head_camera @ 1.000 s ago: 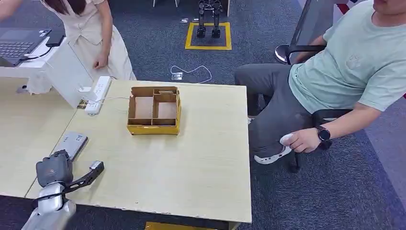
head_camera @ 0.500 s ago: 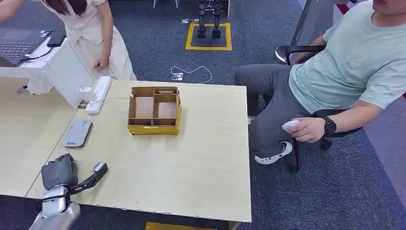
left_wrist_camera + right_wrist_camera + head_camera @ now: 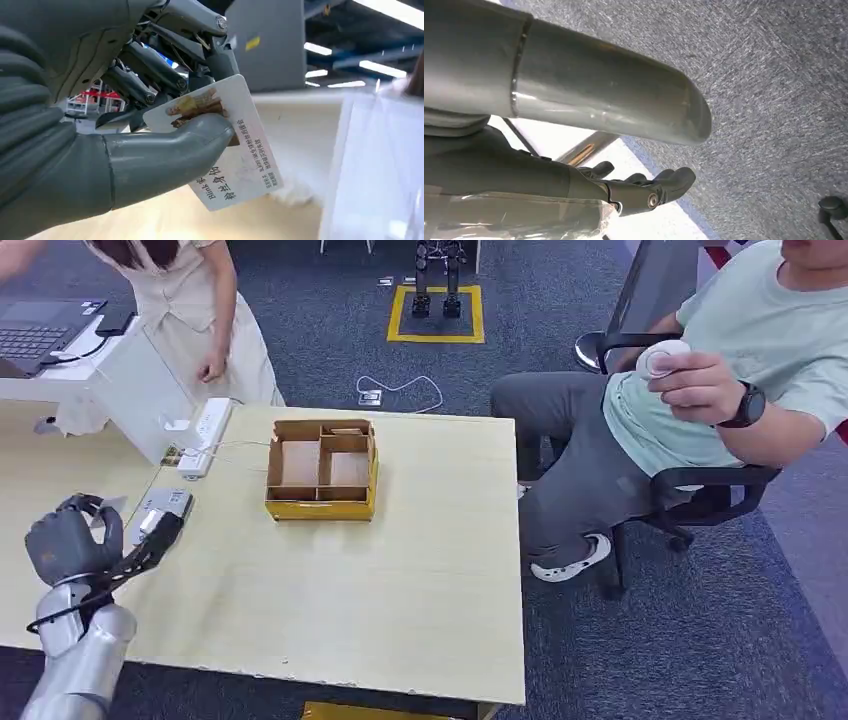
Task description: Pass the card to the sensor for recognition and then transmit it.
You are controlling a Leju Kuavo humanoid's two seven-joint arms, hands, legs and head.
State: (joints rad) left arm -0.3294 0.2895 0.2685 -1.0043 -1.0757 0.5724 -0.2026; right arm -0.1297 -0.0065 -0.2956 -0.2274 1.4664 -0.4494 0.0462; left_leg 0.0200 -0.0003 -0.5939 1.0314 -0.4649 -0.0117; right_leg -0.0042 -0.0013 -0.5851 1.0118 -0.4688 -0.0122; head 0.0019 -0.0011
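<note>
The left hand's fingers (image 3: 150, 80) and thick grey thumb are closed on a card (image 3: 225, 150) — the thumb presses across its printed face while the darker fingers back it from behind, so the pinch sits toward one end and most of the card juts out past the fingertips. Seen from the head view, the left hand (image 3: 68, 540) hovers over the near-left part of the pale wooden surface (image 3: 400, 580), with the card a small pale sliver at its fingers. Just beyond the fingers lies the sensor (image 3: 160, 508), a flat grey pad on the surface, close but apart from the hand. Farther out from the fingers stands a yellow cardboard box (image 3: 322, 468) with open compartments, and beyond the sensor a white power strip (image 3: 205, 435). Well away across the surface, a seated person (image 3: 740, 390) lifts a small white object. The card looks thin, light, stiff and glossy — likely to slide in a loose pinch, so a firm hold near its edge, leaving the flat face free, seems best. The right hand (image 3: 644, 187) hangs over carpet with its fingers extended, holding nothing.
</note>
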